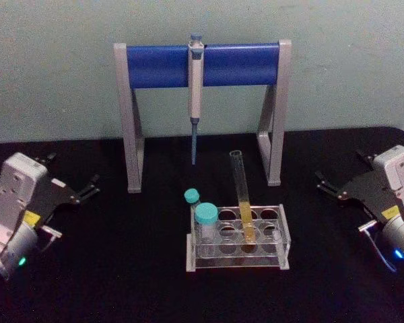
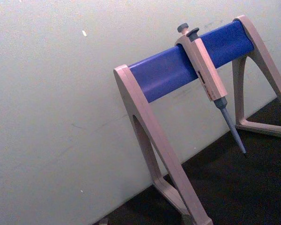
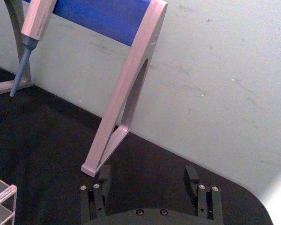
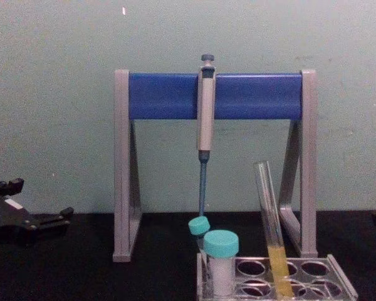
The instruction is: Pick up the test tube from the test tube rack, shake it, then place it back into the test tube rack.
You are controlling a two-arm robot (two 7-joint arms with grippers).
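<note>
The test tube [image 1: 241, 192] stands in the clear test tube rack [image 1: 283, 232] at the table's middle, leaning slightly, with yellow liquid in its lower part. In the chest view the test tube [image 4: 268, 213] rises out of the rack [image 4: 339, 277]. My left gripper [image 1: 73, 171] rests at the far left of the table, open and holding nothing, well away from the rack; it also shows as the left gripper [image 4: 41, 197] in the chest view. My right gripper [image 1: 340, 168] sits at the far right, also apart from the rack. The right wrist view has the right gripper [image 3: 147, 180] open and empty.
Two teal-capped tubes [image 1: 206, 217] stand in the rack's left end. Behind the rack is a grey-and-blue pipette stand [image 1: 236, 64] with a pipette [image 1: 196, 94] hanging from its bar. Bare black table lies between each gripper and the rack.
</note>
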